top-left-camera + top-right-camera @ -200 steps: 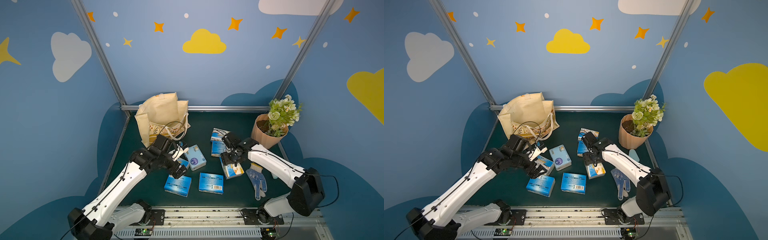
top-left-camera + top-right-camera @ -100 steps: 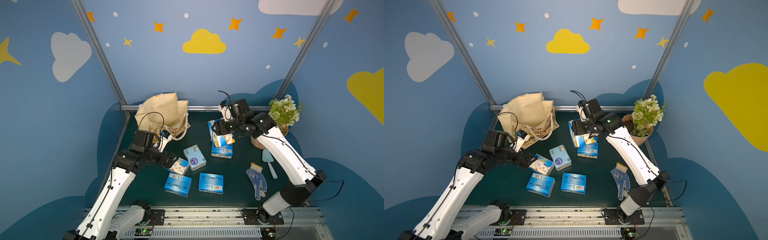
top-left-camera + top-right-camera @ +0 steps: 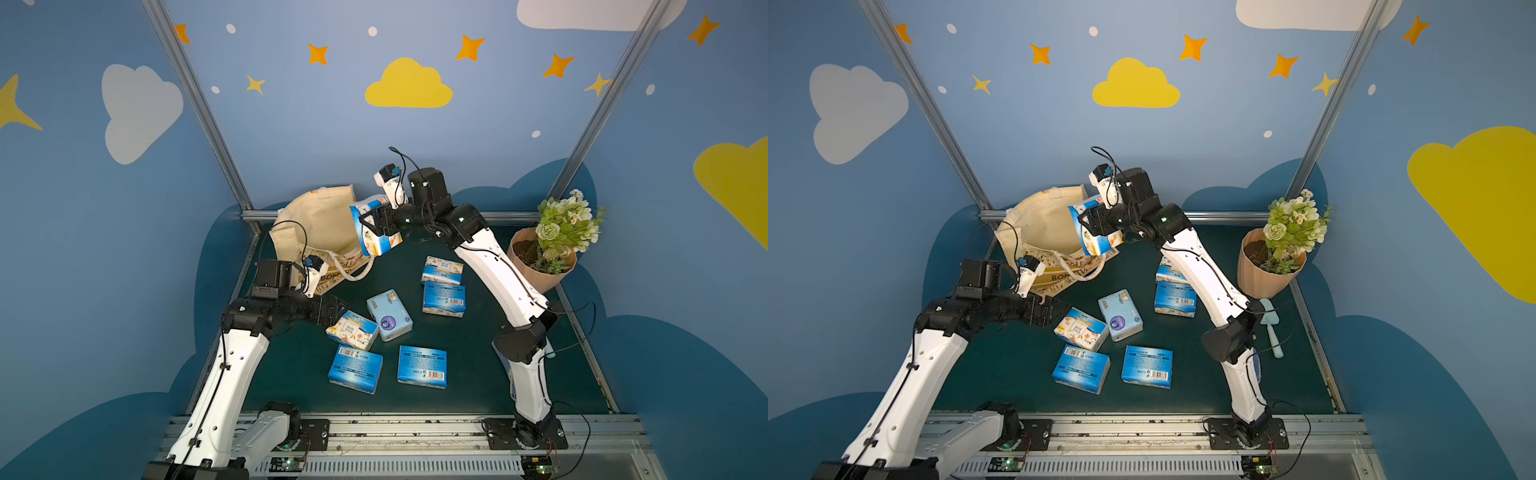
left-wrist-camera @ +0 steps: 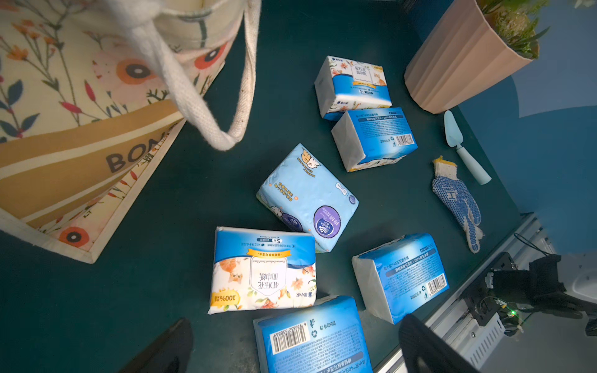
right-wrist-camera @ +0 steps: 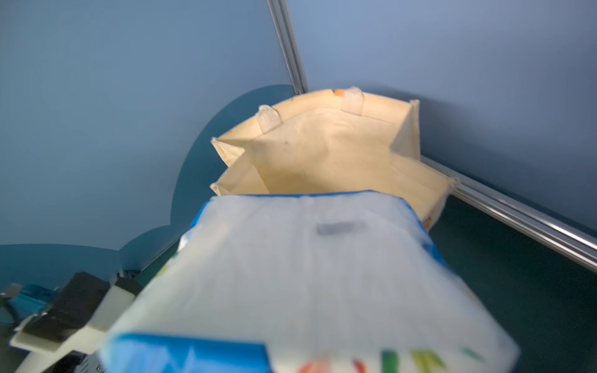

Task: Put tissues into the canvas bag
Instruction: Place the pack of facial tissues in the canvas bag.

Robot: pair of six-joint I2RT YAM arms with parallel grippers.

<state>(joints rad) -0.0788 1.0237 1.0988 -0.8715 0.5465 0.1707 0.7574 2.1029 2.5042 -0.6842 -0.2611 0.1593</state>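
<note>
Cream cloth makes up the canvas bag (image 3: 320,220). It stands with its mouth open at the upper left of the dark green mat (image 3: 478,374) in both top views.

The right gripper (image 3: 376,222) is squeezing one blue and white tissue pack, the held pack (image 3: 380,246), up in the air. In both top views this pack sits at the right side of the bag's mouth and covers part of its edge. In the right wrist view the held pack fills the lower half and looks blurry. The open bag lies past it, and its bare cream inside shows.

Six more packs lie on the mat, in the middle of the top views. The floral pack (image 3: 352,331) touches the pale blue pack (image 3: 389,314) with the purple circle. Below them lie two barcode packs (image 3: 355,368), side by side with a gap. To the right, another pair of packs (image 3: 444,299) lies one above the other, touching.

The left gripper (image 3: 338,309) is wide open and holds nothing. It is well above the mat, just left of the floral pack.

A peach flower pot (image 3: 540,270) stands at the right. In the left wrist view a dotted glove (image 4: 458,203) and a pale scoop (image 4: 465,151) lie near it.
</note>
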